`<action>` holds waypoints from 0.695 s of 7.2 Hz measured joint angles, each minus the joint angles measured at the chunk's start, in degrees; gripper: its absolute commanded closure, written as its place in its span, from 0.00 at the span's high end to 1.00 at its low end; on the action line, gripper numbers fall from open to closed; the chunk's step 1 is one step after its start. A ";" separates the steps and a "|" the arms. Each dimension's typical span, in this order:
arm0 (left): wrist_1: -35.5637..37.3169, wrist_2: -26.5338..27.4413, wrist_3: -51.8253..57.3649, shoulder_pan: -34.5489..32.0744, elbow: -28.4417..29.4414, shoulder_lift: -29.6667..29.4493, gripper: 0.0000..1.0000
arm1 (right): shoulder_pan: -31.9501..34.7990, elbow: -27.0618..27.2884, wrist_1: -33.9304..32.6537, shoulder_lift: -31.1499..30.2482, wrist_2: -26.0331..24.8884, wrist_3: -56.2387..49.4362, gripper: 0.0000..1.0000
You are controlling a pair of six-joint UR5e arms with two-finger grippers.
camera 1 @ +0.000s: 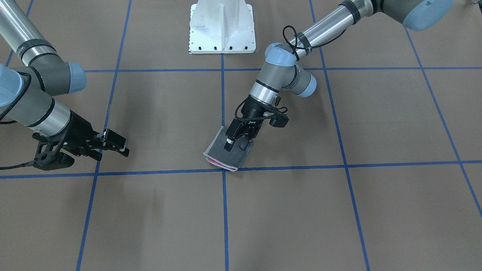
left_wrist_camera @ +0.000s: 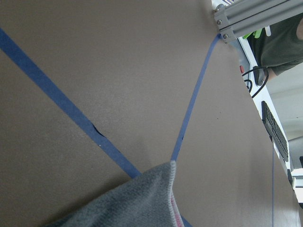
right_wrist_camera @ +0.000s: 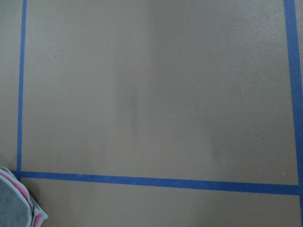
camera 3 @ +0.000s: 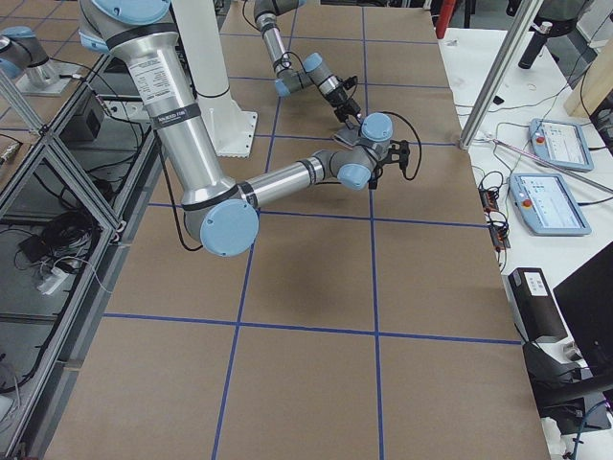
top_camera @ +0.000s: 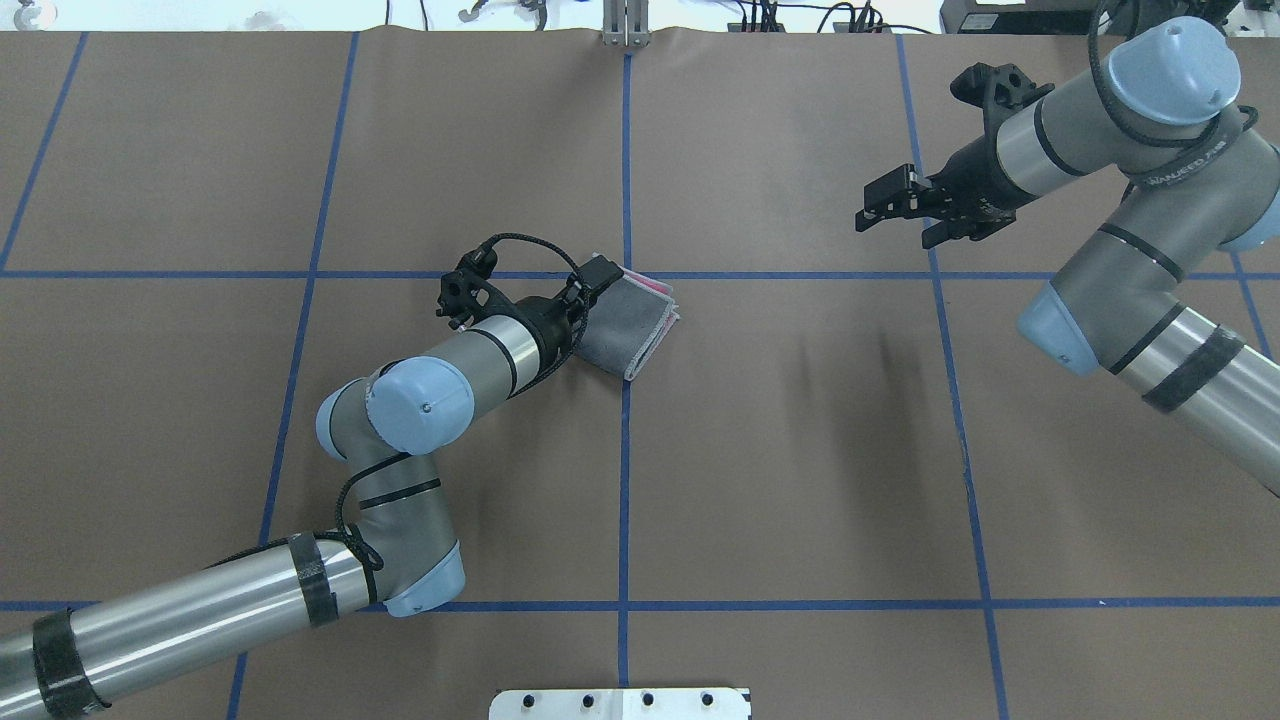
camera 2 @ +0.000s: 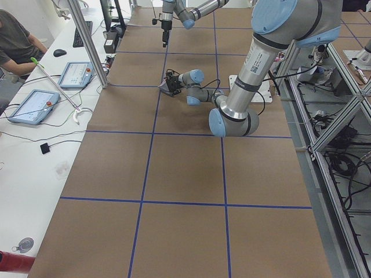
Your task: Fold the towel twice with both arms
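The towel (camera 1: 218, 154) lies folded small on the brown table near the centre tape crossing, dark grey face up, with pink layers showing at one edge (top_camera: 640, 330). My left gripper (camera 1: 236, 146) points down onto the towel's robot-side part, fingers apart, so it is open with nothing lifted. In the left wrist view only a towel corner (left_wrist_camera: 128, 203) shows, with no fingers in sight. My right gripper (top_camera: 885, 215) hovers open and empty far to the robot's right, well away from the towel. The right wrist view catches the towel's pink edge (right_wrist_camera: 14, 203) at its lower left.
Blue tape lines divide the table into squares. The white pedestal base (camera 1: 222, 26) stands at the robot's side. Beyond the far edge are an aluminium post (camera 2: 87, 40), tablets (camera 2: 32, 104) on a white desk, and a seated person (camera 2: 17, 40).
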 measured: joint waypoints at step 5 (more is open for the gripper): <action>0.24 -1.74 0.88 0.02 -3.91 0.84 0.99 | 0.10 -0.19 -0.02 -0.14 0.25 0.01 1.00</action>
